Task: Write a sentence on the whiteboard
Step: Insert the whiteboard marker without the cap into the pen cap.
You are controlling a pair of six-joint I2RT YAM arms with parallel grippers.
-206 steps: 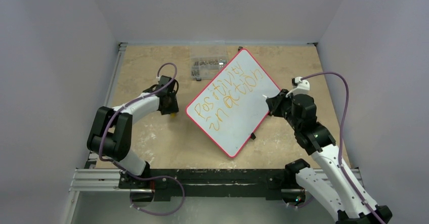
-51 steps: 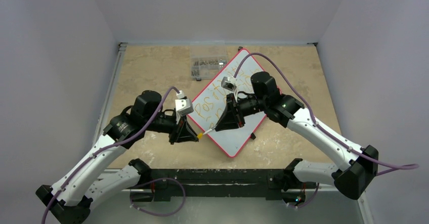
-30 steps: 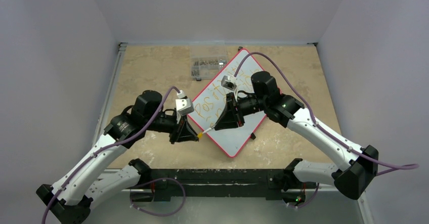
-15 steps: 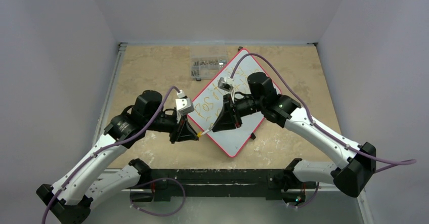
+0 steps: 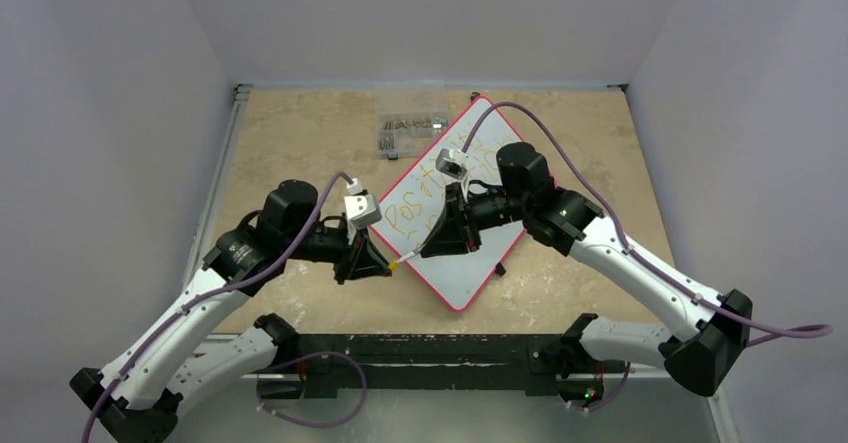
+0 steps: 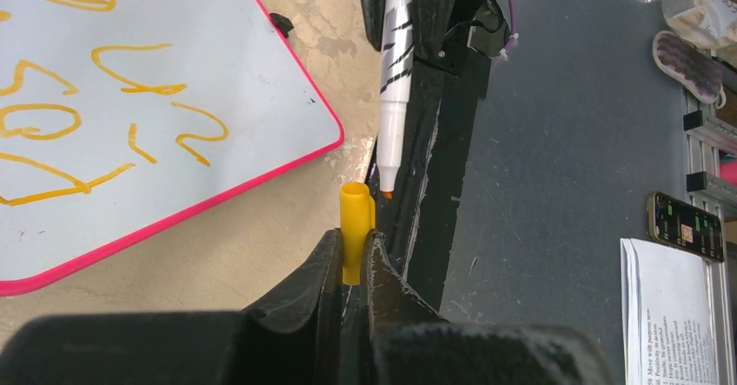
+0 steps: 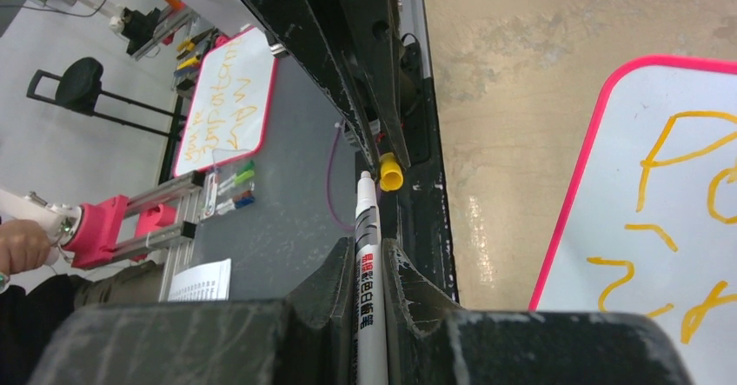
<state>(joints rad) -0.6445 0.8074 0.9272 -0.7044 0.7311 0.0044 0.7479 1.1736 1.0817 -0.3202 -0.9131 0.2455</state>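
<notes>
Top external: the whiteboard lies angled mid-table and the sentence looks done, so capping is the step.

Left wrist: my left pincer clamps the yellow cap, with the marker tip just beside its mouth.

Right wrist: my right pincer grips the marker. Next I must line up the tip, then push.

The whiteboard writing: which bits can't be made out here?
- Top view: the right arm covers the middle of the sentence on the whiteboard.
- Left wrist view: top and left edges cut off most letters.
- Right wrist view: the right edge cuts off all but a few strokes.
- Top view: marker and yellow cap too small to tell if they touch.
</notes>
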